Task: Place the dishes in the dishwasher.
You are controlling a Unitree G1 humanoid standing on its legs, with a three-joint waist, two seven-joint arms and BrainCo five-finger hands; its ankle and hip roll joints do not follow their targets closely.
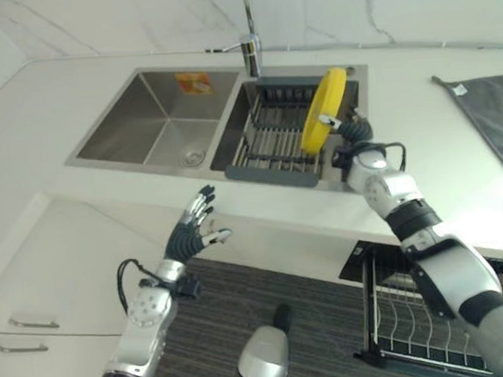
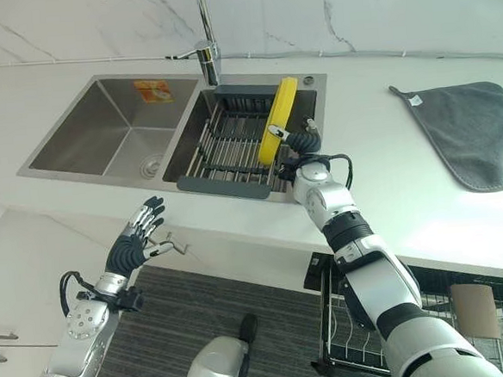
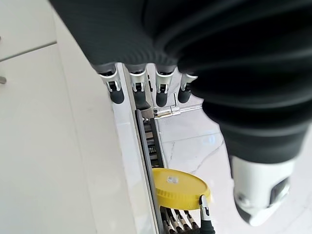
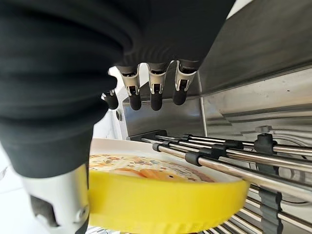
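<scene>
A yellow plate (image 1: 324, 110) stands on edge in the dark dish rack (image 1: 270, 140) in the sink's right basin. My right hand (image 1: 354, 136) reaches over the counter to the plate's lower rim. In the right wrist view its fingers (image 4: 153, 92) are straight, a gap above the plate's (image 4: 165, 195) pictured face, while the thumb lies against the yellow rim. My left hand (image 1: 190, 236) hovers open and holding nothing, low in front of the counter edge, left of the plate. Past its fingers (image 3: 139, 92) the left wrist view shows the plate (image 3: 180, 187).
The left basin (image 1: 156, 117) holds nothing. A faucet (image 1: 250, 50) rises behind the sink. A grey cloth (image 1: 497, 115) lies on the counter at the right. The pulled-out dishwasher rack (image 1: 416, 315) of white wire sits below the counter at the lower right.
</scene>
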